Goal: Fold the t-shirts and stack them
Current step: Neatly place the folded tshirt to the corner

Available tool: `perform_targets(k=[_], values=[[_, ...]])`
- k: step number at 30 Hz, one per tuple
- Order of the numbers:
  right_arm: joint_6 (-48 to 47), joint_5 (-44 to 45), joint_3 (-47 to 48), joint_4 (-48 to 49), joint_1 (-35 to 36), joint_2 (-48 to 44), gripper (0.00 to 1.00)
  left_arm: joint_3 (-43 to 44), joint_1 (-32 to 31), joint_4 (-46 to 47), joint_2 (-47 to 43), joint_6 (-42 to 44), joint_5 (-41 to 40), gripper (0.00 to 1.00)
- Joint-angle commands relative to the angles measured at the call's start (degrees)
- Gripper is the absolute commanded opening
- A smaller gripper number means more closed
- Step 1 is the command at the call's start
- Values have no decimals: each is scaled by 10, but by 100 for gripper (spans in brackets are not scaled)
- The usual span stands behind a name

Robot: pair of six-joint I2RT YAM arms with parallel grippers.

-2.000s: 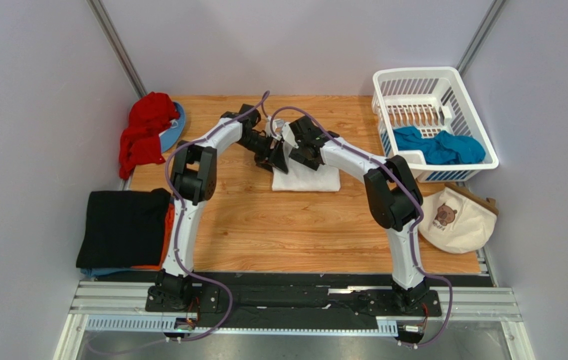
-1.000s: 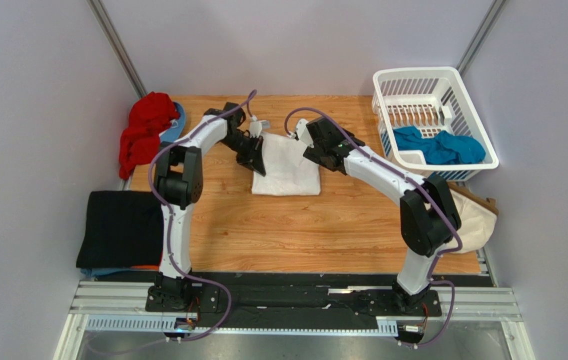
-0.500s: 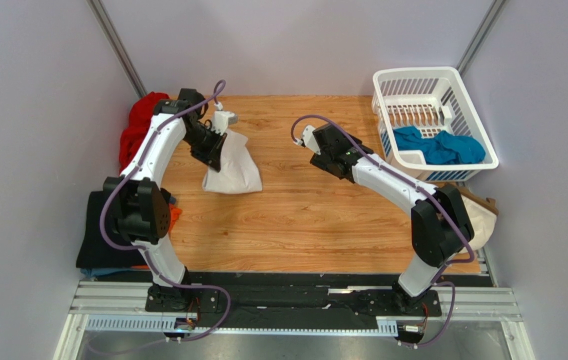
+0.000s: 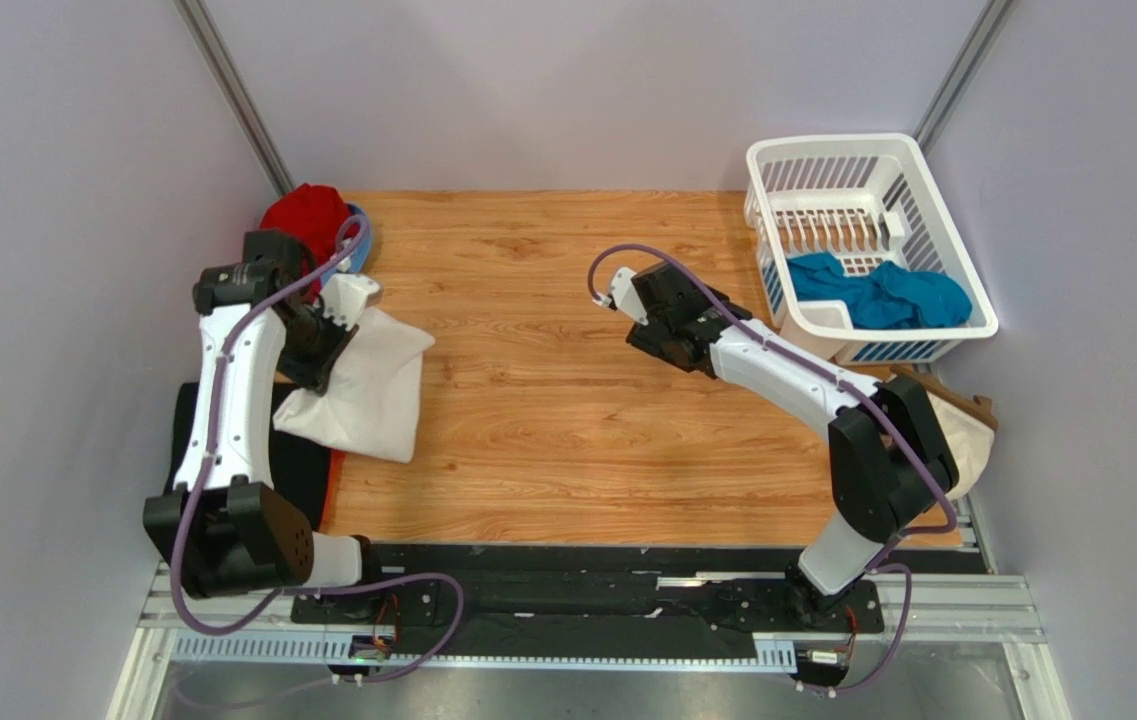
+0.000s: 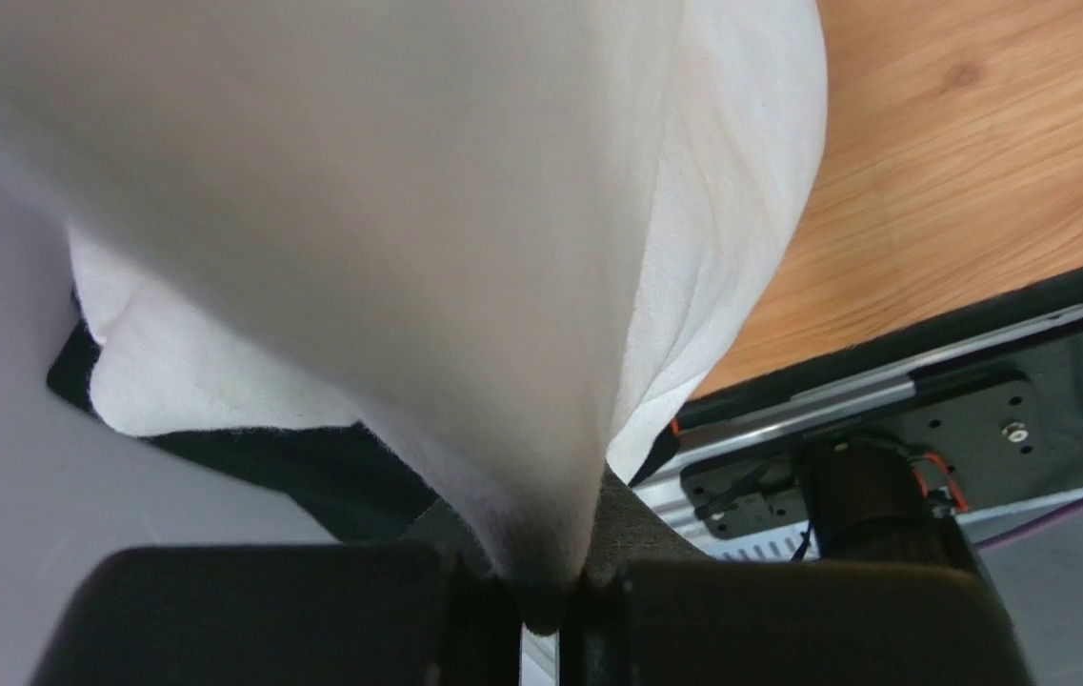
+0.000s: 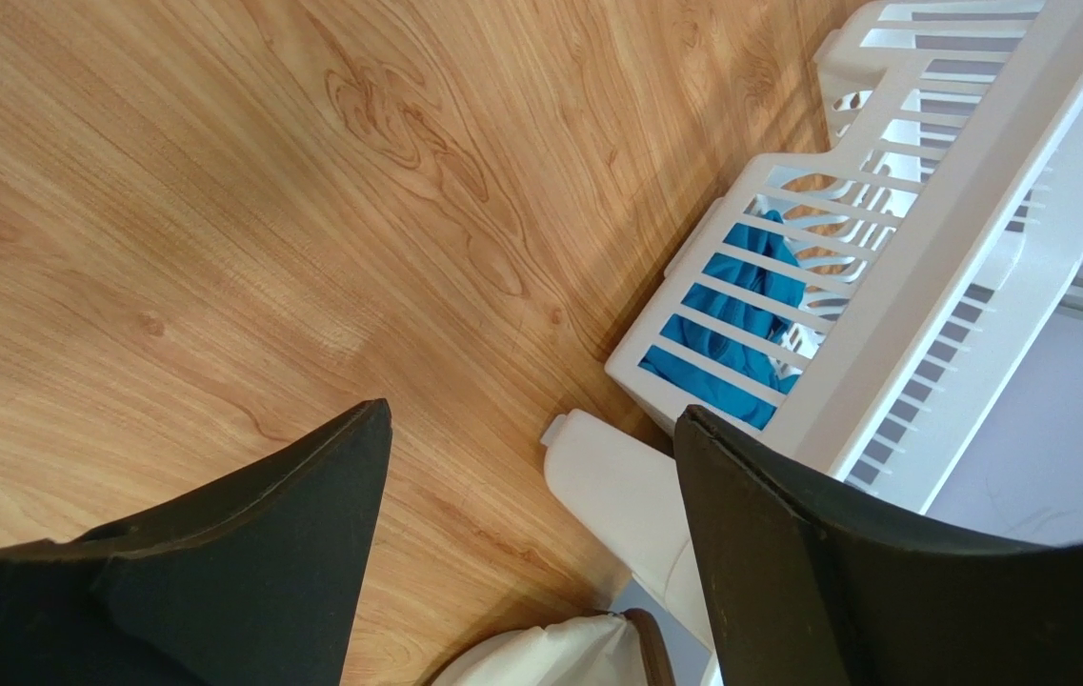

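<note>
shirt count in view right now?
3 for sure: white one hangs from the left claw; black one lies below it at the left edge; teal one sits in the basket. Red bundle far-left may be a fourth; others may hide under the black.

**Setting:** robot test cell in a lab.

**Evidence:**
- Plain lilac-grey wall panels (image 4: 63,225) on three sides, joined at slim grey metal corner posts (image 4: 236,98).
- Pale wood-grain desk (image 4: 559,420).
- Silver aluminium rail frame (image 4: 980,608) at the near edge, with a black base plate (image 4: 604,600) carrying my white-and-black left arm (image 4: 229,398) and right arm (image 4: 792,375).
- Purple cables (image 4: 627,249) looped along both arms.
- Props: white slotted plastic basket (image 4: 785,150) holding a teal cloth t-shirt (image 4: 875,293); white cloth t-shirt (image 4: 371,390) pinched in my left claw (image 5: 544,600).
</note>
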Motion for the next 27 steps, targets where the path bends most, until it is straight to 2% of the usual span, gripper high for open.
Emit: perform_targets(k=[1, 5, 13, 18, 23, 27], values=[[12, -8, -6, 22, 2, -21, 77, -34, 54, -61, -78, 64, -41, 0], [17, -14, -11, 22, 2, -23, 77, -84, 87, -57, -130, 95, -90, 0], [18, -21, -21, 21, 2, -26, 78, -129, 235, -21, -187, 202, -105, 0], [19, -25, -20, 20, 3, -21, 77, -116, 330, -14, -175, 255, -77, 0], [25, -31, -14, 12, 6, -13, 77, -133, 391, 43, -148, 290, -80, 0], [27, -31, -14, 7, 10, -10, 77, -123, 427, 106, -78, 299, -86, 0]])
